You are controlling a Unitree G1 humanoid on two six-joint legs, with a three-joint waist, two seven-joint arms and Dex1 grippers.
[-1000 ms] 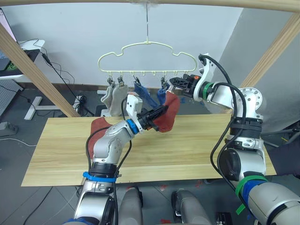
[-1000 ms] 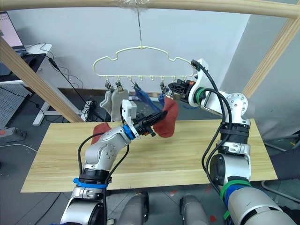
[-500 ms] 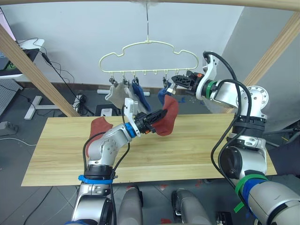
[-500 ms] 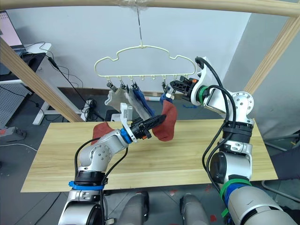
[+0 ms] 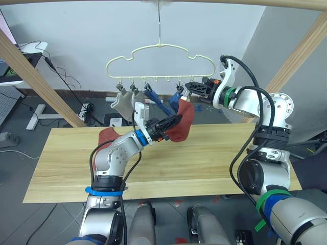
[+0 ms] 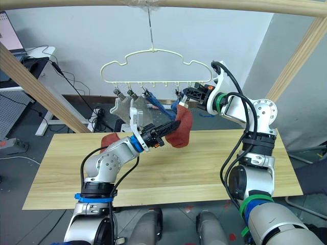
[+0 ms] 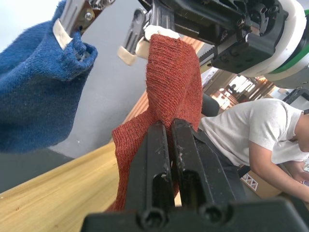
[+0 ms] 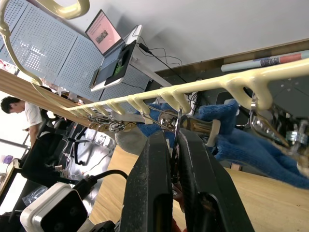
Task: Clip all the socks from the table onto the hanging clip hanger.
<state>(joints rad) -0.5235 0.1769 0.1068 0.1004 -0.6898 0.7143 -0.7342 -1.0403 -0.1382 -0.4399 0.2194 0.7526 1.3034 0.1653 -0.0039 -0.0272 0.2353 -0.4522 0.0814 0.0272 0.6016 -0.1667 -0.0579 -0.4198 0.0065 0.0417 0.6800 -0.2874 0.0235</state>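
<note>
Rust-red sock [image 5: 182,124] held up mid-frame above the bench [image 5: 214,158], just under the hanger [image 5: 159,60]. L gripper [image 5: 172,120] has jaws closed on sock's lower part; wrist view shows the knit pinched between both fingers [image 7: 157,159], sock top reaching a clip [image 7: 145,43]. R gripper [image 5: 190,87] at hanger's right end, upper centre-right; jaws narrow, squeezing a metal clip [image 8: 175,126] right at sock's top edge. Can't tell if the clip bites the sock. Already hanging, upper centre: 2 grey socks [image 5: 124,102] left, blue socks [image 5: 154,100] beside them. 2nd red sock [image 5: 108,136] lies on bench, centre-left, partly behind L arm. Person in white shirt [image 7: 251,130] in L wrist view background.
</note>
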